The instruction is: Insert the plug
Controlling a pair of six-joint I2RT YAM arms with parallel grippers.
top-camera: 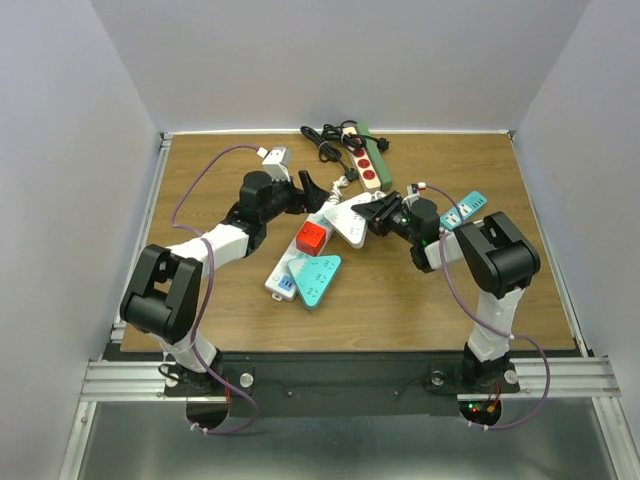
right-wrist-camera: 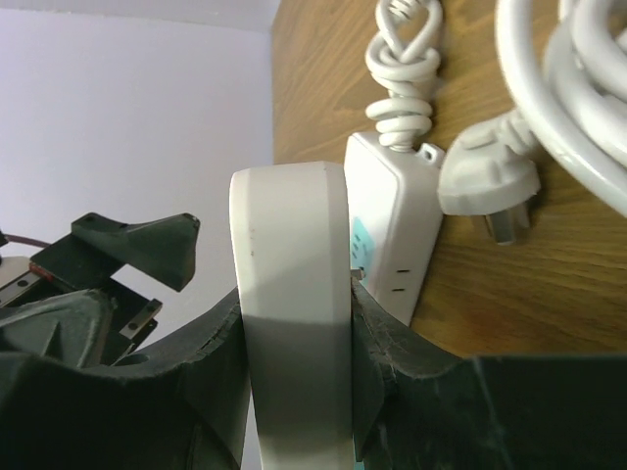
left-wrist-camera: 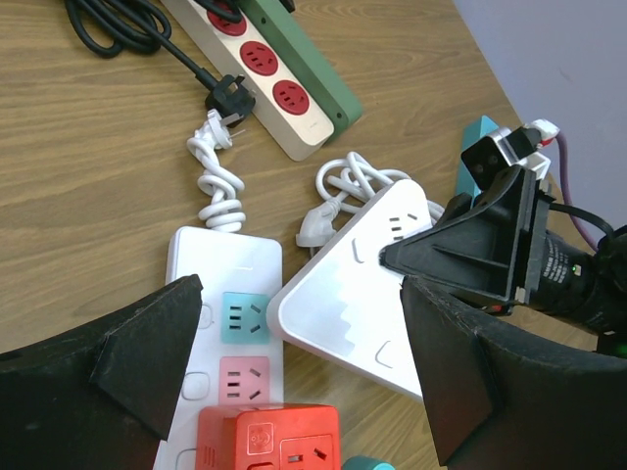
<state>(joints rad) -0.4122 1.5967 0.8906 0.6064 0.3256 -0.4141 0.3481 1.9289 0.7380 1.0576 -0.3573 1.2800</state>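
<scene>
right fingers (right-wrist-camera: pixel 201 387) clamped on white triangular power strip (left-wrist-camera: pixel 358 299); left fingers (left-wrist-camera: pixel 137 362) spread wide, empty, just beside it.

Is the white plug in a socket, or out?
Out. The white plug lies loose on the table, prongs bare, beside the white strip.

Wood table (top-camera: pixel 450 300) w/ pwr strips (top-camera: pixel 369 162), cords (top-camera: pixel 325 140)

Right end effector (right-wrist-camera: pixel 294 338) tight on edge of white socket block (right-wrist-camera: pixel 289 225), white plug (right-wrist-camera: pixel 490 181) nearby.
</scene>
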